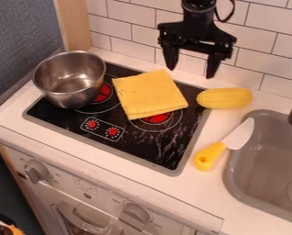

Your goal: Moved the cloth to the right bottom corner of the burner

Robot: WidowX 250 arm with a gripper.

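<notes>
The gripper (190, 69) hangs open at the top of the camera view, above the back edge of the stove, with nothing between its fingers. A folded yellow cloth (149, 94) lies flat on the black burner (136, 137), in front of and slightly left below the gripper, apart from it. The cloth spans the middle and back of the cooktop and partly covers a red ring near its lower edge. Bare black surface shows at the burner's right bottom corner.
A metal pot (70, 80) stands on the burner's left side. Yellow toy corn (224, 98) lies on the counter right of the stove, with a yellow-handled knife (224, 144) below it. The grey sink (268, 170) is at the right. A tiled wall (259, 41) rises behind.
</notes>
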